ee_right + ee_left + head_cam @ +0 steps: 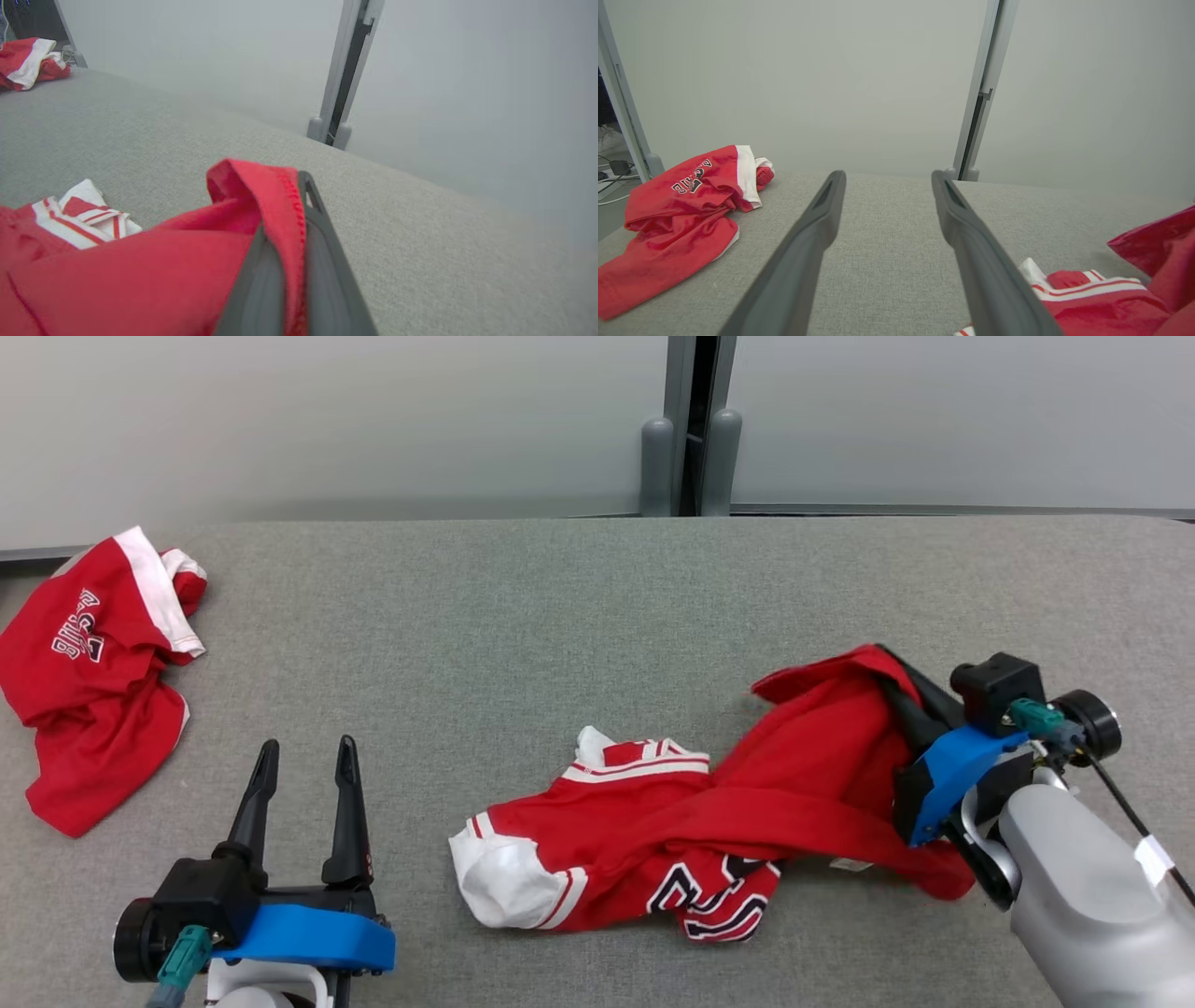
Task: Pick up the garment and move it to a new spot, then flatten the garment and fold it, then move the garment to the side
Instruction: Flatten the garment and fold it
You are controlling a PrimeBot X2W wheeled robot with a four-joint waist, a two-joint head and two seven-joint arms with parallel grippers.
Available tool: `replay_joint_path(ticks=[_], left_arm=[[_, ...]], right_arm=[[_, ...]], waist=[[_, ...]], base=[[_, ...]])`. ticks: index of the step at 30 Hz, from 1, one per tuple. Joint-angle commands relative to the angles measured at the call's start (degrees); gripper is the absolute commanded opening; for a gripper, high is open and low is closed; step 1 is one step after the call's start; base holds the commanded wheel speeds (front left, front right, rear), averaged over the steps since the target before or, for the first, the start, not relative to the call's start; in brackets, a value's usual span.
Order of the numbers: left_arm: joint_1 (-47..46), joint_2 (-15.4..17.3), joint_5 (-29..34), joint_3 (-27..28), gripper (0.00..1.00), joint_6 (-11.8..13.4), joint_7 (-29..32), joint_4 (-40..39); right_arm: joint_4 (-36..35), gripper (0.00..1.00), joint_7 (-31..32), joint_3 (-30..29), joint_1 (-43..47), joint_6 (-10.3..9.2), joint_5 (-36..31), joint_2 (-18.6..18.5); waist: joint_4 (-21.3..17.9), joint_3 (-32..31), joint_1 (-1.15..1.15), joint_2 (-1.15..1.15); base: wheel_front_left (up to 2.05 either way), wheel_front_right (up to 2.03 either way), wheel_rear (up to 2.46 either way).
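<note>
grey woven-fabric tabletop (560, 579): contents

item 1: crumpled red jersey garment with white striped trim and dark lettering (644, 840), at five o'clock in the head view, lying on the tabletop, one red edge drawn up toward four o'clock.
item 2: right gripper (303, 186), at four o'clock, dark fingers pressed together on that stitched red edge.
item 3: left gripper (309, 747), at seven o'clock, fingers spread apart over bare tabletop.
item 4: second red-and-white shirt (93, 691), bunched, at nine o'clock, well apart from item 1.

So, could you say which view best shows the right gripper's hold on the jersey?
Right wrist view: the right gripper is shut on the jersey. Head view: cloth hides the pinch. Left wrist view: part of the jersey.
</note>
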Motion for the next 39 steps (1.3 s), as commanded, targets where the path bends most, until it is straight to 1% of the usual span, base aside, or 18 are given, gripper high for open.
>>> replay_joint_path(ticks=[1,5,6,12,15,19,20,21,22,26,32,35,39], left_arm=[[0.8,0.2,0.1,0.2,1.00,0.0,-0.2,0.0],[1.7,0.2,0.1,0.3,1.00,-0.1,-0.2,-0.2],[1.7,0.2,0.1,0.3,1.00,-0.1,-0.2,-0.2],[2.6,0.2,0.0,0.3,1.00,0.0,-0.2,-0.4],[2.6,0.2,-0.2,0.2,1.00,0.1,-0.2,-0.6],[2.4,0.2,-0.3,0.1,1.00,0.0,-0.2,-0.5],[2.2,0.2,-0.3,0.0,1.00,0.0,-0.2,-0.6],[2.1,0.2,-0.2,0.0,1.00,-0.1,-0.2,-0.5],[1.9,0.2,-0.2,0.0,1.00,-0.1,-0.2,-0.5],[1.6,0.2,0.1,0.1,1.00,-0.3,-0.2,-0.3],[2.1,0.2,0.7,0.7,1.00,-0.6,-0.2,-0.3],[2.2,0.2,0.9,0.9,1.00,-0.7,-0.2,-0.2],[2.5,0.2,1.2,1.1,1.00,-1.0,-0.2,-0.1]], right_arm=[[-0.8,0.00,-1.3,-2.1,0.4,-0.04,-0.8,0.2],[-4.8,0.00,-3.0,-9.4,3.8,-0.04,-2.2,0.5],[-4.8,0.00,-3.0,-9.4,3.8,-0.04,-2.2,0.5],[-13.7,0.00,-3.3,-21.7,12.8,-0.03,-5.2,1.9],[-17.1,0.00,-2.6,-25.7,17.4,-0.03,-6.6,3.0],[-19.6,0.00,-0.3,-29.5,20.8,-0.03,-8.1,4.2],[-19.7,0.17,0.7,-30.2,21.3,-0.03,-8.5,4.5],[-19.6,0.44,1.7,-30.5,21.8,-0.03,-9.1,4.7],[-20.0,0.99,1.8,-30.9,21.8,-0.03,-9.3,5.0],[-21.2,1.00,0.6,-33.6,22.0,-0.03,-10.7,6.0],[-24.5,1.00,-2.2,-35.8,23.3,-0.03,-13.4,8.9],[-26.7,1.00,-2.9,-35.2,24.5,-0.03,-13.9,10.3],[-26.2,1.00,-3.1,-33.1,26.7,-0.03,-14.0,11.3]], waist=[[-0.5,-0.7,0.00,0.00],[-1.0,-1.4,0.00,0.00],[-1.0,-1.4,0.00,0.00],[-1.6,-2.1,0.00,0.00],[-1.9,-2.0,0.00,0.00],[-2.3,-1.8,0.00,0.00],[-2.4,-1.7,0.00,0.00],[-2.4,-1.6,0.00,0.00],[-2.4,-1.6,0.00,0.00],[-2.6,-1.6,0.00,0.00],[-2.9,-2.0,0.00,0.00],[-3.0,-2.3,0.00,0.00],[-3.1,-2.6,0.00,0.00]], base=[[0.00,0.00,0.00],[0.00,0.00,0.00],[0.00,0.00,0.00],[0.00,0.00,0.00],[0.00,0.00,0.00],[0.00,0.00,0.00],[0.00,0.00,0.00],[0.00,0.00,0.00],[0.00,0.00,0.00],[0.00,0.00,0.00],[0.00,0.00,0.00],[0.00,0.00,0.00],[0.00,0.00,0.00]])
